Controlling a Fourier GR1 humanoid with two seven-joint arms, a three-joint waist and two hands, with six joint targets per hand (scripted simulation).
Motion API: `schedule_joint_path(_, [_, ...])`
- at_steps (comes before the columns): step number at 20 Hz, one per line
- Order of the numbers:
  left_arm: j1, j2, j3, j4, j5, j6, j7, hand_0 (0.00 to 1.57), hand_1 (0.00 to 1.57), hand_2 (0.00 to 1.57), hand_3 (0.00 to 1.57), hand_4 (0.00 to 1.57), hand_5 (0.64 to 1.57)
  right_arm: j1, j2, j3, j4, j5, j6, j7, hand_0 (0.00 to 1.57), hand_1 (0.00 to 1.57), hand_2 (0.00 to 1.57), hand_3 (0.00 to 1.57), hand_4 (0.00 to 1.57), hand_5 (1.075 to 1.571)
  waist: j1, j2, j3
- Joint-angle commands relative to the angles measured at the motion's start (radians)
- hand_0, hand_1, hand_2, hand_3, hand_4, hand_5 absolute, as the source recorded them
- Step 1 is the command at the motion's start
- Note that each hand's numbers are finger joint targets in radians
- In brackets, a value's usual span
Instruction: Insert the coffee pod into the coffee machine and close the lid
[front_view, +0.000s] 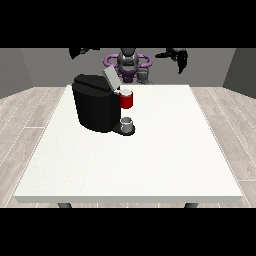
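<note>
one coffee machine, lid up; two robot hands raised, finger state unclear.

Grey walls, plank floor (pale)

Coffee machine is set on table, left of centre, twd far edge. Lid is raised, tilted over machine's top right. Cup is placed at machine's lower right, under brew head. Robot is seen behind machine.
</note>
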Motion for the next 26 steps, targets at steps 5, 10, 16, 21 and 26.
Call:
schedule_joint_path(5, [0.104,-0.036,-0.03,-0.133,0.064,-0.013,0.007,0.0,0.0,0.0,0.0,0.09,1.571,-0.089,-0.006,0.067,-0.069,0.03,0.037,0.08,0.0,0.0,0.0,0.0,0.0,1.571,0.037,0.039,0.0002])
schedule_joint_path(10, [0.112,-0.031,-0.06,-0.243,0.109,-0.021,0.085,0.0,0.0,0.0,0.0,0.0,1.571,-0.121,0.003,0.1,-0.033,0.077,0.059,0.023,0.0,0.0,0.0,0.0,0.22,1.571,0.049,0.104,0.0004])
schedule_joint_path(16, [0.214,-0.05,-0.103,-0.39,0.17,0.022,0.111,0.0,0.0,0.0,0.0,0.0,1.571,-0.178,0.021,0.078,-0.017,0.038,0.089,0.068,0.0,0.0,0.0,0.0,0.0,1.571,0.044,0.141,0.0004])
schedule_joint_path(21, [0.241,-0.043,-0.137,-0.455,0.181,0.003,0.118,0.0,0.0,0.0,0.0,0.0,1.571,-0.253,-0.01,0.004,0.104,0.028,0.096,-0.006,0.0,0.0,0.0,0.0,0.0,1.571,0.078,0.229,0.0005])
schedule_joint_path(26, [0.226,-0.026,-0.146,-0.552,0.233,0.028,0.223,0.0,0.0,0.0,0.0,0.0,1.571,-0.271,0.013,0.006,0.178,0.033,0.11,-0.055,0.0,0.0,0.0,0.0,0.0,1.571,0.057,0.246,0.0005])
